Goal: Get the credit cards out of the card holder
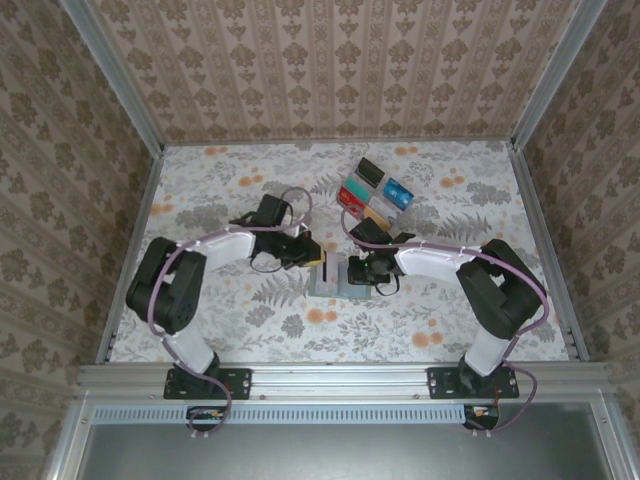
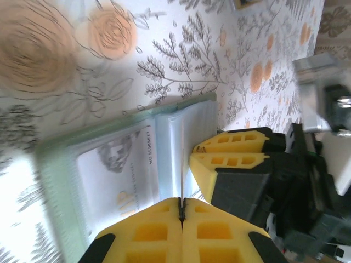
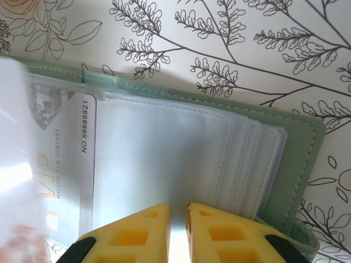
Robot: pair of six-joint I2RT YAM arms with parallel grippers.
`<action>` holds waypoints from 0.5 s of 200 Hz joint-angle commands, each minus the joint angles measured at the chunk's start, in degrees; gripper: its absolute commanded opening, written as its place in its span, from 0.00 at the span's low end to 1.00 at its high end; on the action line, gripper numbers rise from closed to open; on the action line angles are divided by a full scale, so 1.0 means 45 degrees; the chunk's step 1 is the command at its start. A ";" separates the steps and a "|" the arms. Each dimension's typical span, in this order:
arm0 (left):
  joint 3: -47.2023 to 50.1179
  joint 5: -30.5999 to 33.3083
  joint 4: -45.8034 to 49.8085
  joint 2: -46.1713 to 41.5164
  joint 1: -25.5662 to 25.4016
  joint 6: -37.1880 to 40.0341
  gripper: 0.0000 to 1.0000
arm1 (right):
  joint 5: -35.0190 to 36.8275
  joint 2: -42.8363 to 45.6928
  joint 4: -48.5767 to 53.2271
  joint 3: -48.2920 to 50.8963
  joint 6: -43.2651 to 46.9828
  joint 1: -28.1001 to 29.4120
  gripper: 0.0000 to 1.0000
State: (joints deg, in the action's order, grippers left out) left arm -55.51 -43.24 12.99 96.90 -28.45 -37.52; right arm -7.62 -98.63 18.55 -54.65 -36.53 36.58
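The task is, in my judgement, mostly done but not finished. Several credit cards (image 1: 375,195) lie out of the holder in a tidy group on the floral table (image 1: 200,200), beyond the right gripper (image 1: 358,268) and right next to it.

The card holder (image 1: 335,285) lies open directly under the two grippers, which meet over it. The left gripper (image 1: 318,262) is at its left side. In the left wrist view its fingers (image 2: 159,230) are pressed together on a thin sheet (image 2: 182,164) that stands edge-on straight ahead of the tips. I cannot tell if this sheet is a card or one leaf of the pockets.

In the right wrist view the right gripper is almost closed, with only a slim gap between the jaws. It does not yet pinch the near edge of the clear pockets (image 3: 164,148), just ahead of its tips. To the left of these tips, one pale card (image 3: 60,164) printed with "VIP" and a number sits inside a pocket, so at least this card is left to pull out. The pockets to the right of the tips look empty, though I am not sure.
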 commanded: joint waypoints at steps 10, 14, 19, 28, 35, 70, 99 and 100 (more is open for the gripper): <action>-0.0138 0.0142 0.1542 -0.1118 0.0711 0.1064 0.00 | 0.0226 0.0209 0.0714 0.0002 -0.0204 -0.0081 0.23; -0.0178 0.0113 0.1548 -0.1217 0.0862 0.1032 0.00 | 0.0140 0.0323 0.0682 -0.0038 -0.0175 -0.0081 0.24; -0.0221 0.0092 0.1584 -0.1335 0.0954 0.1015 0.00 | 0.0055 0.0503 0.0606 -0.0067 -0.0146 -0.0096 0.25; -0.0359 0.0042 0.1558 -0.1533 0.1071 0.0937 0.00 | -0.0114 0.0886 0.0441 -0.0081 -0.0124 -0.0120 0.29; -0.0441 -0.0025 0.1498 -0.1663 0.1125 0.0865 0.00 | -0.0300 0.1231 0.0248 -0.0029 -0.0144 -0.0176 0.32; -0.0708 -0.0695 -0.0096 -0.2134 0.1155 -0.0332 0.00 | -0.1708 0.3129 -0.1346 0.0369 -0.0495 -0.0646 0.56; -0.0606 -0.1239 -0.1957 -0.2441 0.1059 -0.1664 0.00 | -0.3835 0.3770 -0.3366 0.0731 -0.1646 -0.1465 0.69; -0.0610 -0.1244 -0.1993 -0.2436 0.1054 -0.1702 0.00 | -0.3976 0.3777 -0.3532 0.0747 -0.1740 -0.1516 0.70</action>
State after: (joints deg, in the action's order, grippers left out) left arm -57.04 -45.30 12.14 87.88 -23.27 -39.35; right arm -15.77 -83.46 11.73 -53.28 -39.40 32.49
